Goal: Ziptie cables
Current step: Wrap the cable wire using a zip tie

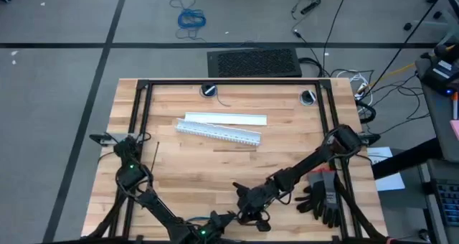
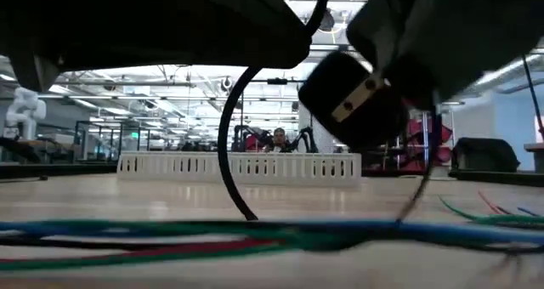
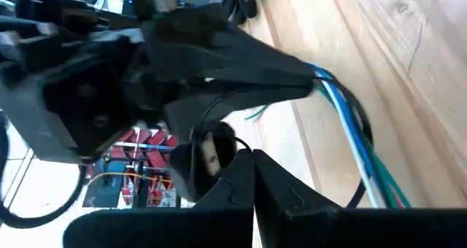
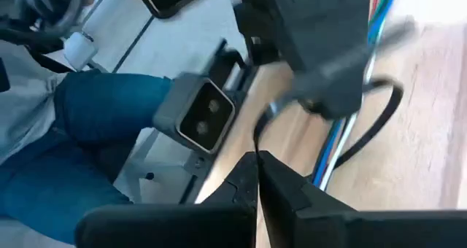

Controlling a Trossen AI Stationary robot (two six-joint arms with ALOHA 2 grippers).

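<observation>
The 2 grippers meet at the near edge of the wooden table (image 1: 287,140), close to its middle, and the cables (image 2: 280,235) lie there under them, flat on the wood with their long axis along that near edge. In the low view the blue, green and reddish wires run across the whole front of the picture, so the bundle stretches to both sides of the grippers. The left gripper (image 3: 253,176) has its 2 fingers pressed together, tips touching; the blue and green wires pass just beside them and curve away over the table, but I cannot tell whether a wire is caught between them. The right gripper (image 4: 258,176) also shows its fingers together, with the same wires just ahead of it, running away from the tips. A thin black loop (image 2: 231,144) rises from the bundle; it may be a ziptie already bent around the wires, but this is not sure. Both arms seem equally near to the bundle, the right one coming in from the right side. The white slotted duct (image 1: 219,132) lies well apart, toward the far edge, and black gloves (image 1: 323,195) rest near the right edge.
</observation>
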